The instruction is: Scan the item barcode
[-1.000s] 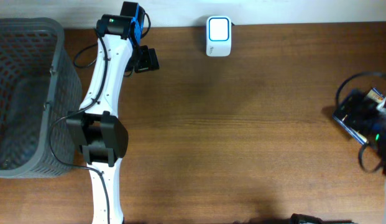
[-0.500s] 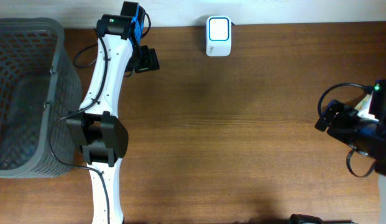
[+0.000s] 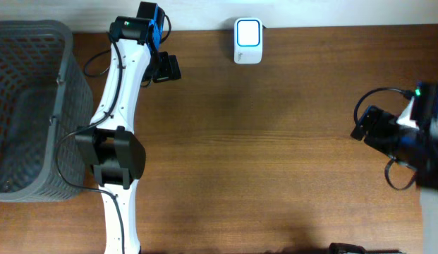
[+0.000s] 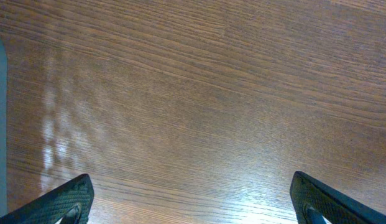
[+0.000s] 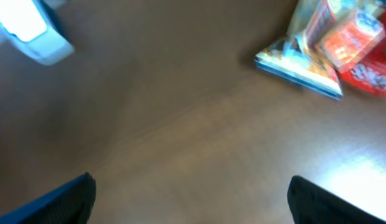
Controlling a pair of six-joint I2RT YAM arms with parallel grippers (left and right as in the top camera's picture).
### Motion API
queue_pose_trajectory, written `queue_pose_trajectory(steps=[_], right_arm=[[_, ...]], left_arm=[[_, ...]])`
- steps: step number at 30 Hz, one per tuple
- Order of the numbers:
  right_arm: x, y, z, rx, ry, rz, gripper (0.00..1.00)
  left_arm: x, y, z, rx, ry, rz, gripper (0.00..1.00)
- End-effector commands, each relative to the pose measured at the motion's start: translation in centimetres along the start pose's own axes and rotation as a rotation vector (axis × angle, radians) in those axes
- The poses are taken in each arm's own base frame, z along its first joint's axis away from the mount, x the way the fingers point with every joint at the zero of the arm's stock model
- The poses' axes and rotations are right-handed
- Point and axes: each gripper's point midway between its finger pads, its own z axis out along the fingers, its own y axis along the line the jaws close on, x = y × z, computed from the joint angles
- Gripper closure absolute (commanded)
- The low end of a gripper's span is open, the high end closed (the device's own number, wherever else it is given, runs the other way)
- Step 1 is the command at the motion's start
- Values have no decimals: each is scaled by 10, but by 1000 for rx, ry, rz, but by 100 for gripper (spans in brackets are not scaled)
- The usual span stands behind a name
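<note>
Hanging over the bare wooden table (image 4: 199,93), the left gripper (image 4: 193,200) has its jaws spread wide with nothing between them. Seen from overhead, it sits near the far edge, between the grey basket (image 3: 65,74) and the white scanner (image 3: 247,32). The right gripper (image 5: 189,199) is spread just as wide and is also empty. Its wrist view is blurred: colourful packets (image 5: 332,46) lie on the table at upper right, well apart from the scanner at upper left, and no barcode can be made out.

Overhead top-down; wrists close over table (image 4: 193,93)
</note>
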Motion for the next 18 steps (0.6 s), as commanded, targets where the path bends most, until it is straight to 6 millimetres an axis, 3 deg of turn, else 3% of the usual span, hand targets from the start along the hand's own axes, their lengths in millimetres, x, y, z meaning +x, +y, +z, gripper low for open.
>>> queue_pose_trajectory(steps=[1, 5, 8, 18], right_arm=[[15, 20, -19, -170, -161, -34, 2], [42, 42, -23, -344, -364, -187, 2], [68, 54, -14, -441, -460, -319, 2], [106, 43, 28, -553, -691, -292, 2]], left_arm=[[1, -2, -3, 9, -2, -2, 1], [1, -2, -3, 9, -2, -2, 1], [1, -2, -3, 9, -2, -2, 1], [1, -2, -3, 9, -2, -2, 1]])
